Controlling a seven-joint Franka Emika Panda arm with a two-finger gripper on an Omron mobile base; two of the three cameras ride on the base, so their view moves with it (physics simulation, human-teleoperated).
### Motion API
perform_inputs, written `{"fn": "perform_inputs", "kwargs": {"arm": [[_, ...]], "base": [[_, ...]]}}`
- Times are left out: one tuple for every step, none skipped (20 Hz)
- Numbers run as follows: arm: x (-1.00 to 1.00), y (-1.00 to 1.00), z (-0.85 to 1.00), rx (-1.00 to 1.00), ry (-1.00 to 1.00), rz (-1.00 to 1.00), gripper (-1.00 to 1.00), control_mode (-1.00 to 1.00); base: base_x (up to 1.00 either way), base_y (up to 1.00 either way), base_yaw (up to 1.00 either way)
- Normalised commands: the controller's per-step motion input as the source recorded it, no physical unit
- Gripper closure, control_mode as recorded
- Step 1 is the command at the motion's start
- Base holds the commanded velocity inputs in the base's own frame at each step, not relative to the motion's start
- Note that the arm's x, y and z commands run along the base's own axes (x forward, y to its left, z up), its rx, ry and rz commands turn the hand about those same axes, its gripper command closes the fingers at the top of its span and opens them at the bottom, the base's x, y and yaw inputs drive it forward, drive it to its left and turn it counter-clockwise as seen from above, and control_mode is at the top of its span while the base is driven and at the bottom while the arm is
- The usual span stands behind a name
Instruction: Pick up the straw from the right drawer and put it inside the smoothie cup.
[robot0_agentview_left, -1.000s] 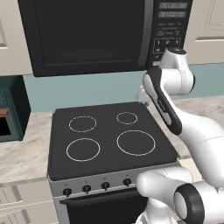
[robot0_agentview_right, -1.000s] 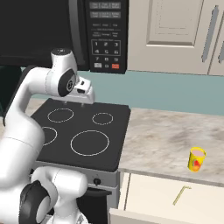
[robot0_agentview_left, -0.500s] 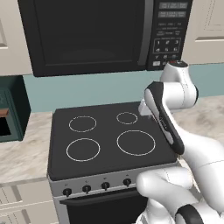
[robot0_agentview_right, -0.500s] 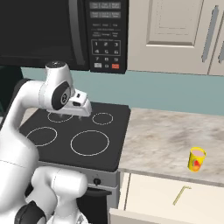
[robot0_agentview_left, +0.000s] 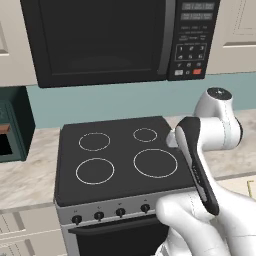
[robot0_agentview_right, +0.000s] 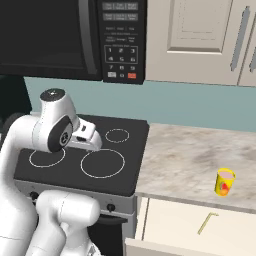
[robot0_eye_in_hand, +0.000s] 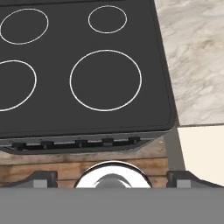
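Straw waits in the open right drawer (robot0_agentview_right: 200, 222), arm over the stove.

Your straw (robot0_agentview_right: 206, 222) lies well away from the drawer's right end, below the smoothie cup (robot0_agentview_right: 224, 181) at the counter's front edge — likely light, stiff, slippery, so pinch mid-length. Gripper (robot0_eye_in_hand: 111, 177) fingertips barely show — they stand wide apart and hold nothing.
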Motion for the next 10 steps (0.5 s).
{"fn": "perform_inputs", "kwargs": {"arm": [[-0.14,-0.11,0.00,0.00,0.00,-0.07,-1.00,-1.00],[0.00,-0.11,0.00,0.00,0.00,-0.07,-1.00,-1.00],[0.00,0.00,0.00,0.00,0.00,0.00,-1.00,-1.00],[0.00,0.00,0.00,0.00,0.00,0.00,-1.00,-1.00],[0.00,0.00,0.00,0.00,0.00,0.00,-1.00,-1.00],[-0.09,0.00,0.00,0.00,0.00,0.00,-1.00,-1.00],[-0.27,0.00,0.00,0.00,0.00,0.00,-1.00,-1.00],[-0.37,0.00,0.00,0.00,0.00,0.00,-1.00,-1.00],[-0.39,0.00,0.00,0.00,0.00,0.00,-1.00,-1.00],[-0.39,0.00,-0.01,0.00,0.00,0.00,-1.00,-1.00]], "base": [[0.00,0.00,0.00],[0.00,0.00,0.00],[0.00,0.00,0.00],[0.00,0.00,0.00],[0.00,0.00,0.00],[0.00,0.00,0.00],[0.00,0.00,0.00],[0.00,0.00,0.00],[0.00,0.00,0.00],[0.00,0.00,0.00]]}}
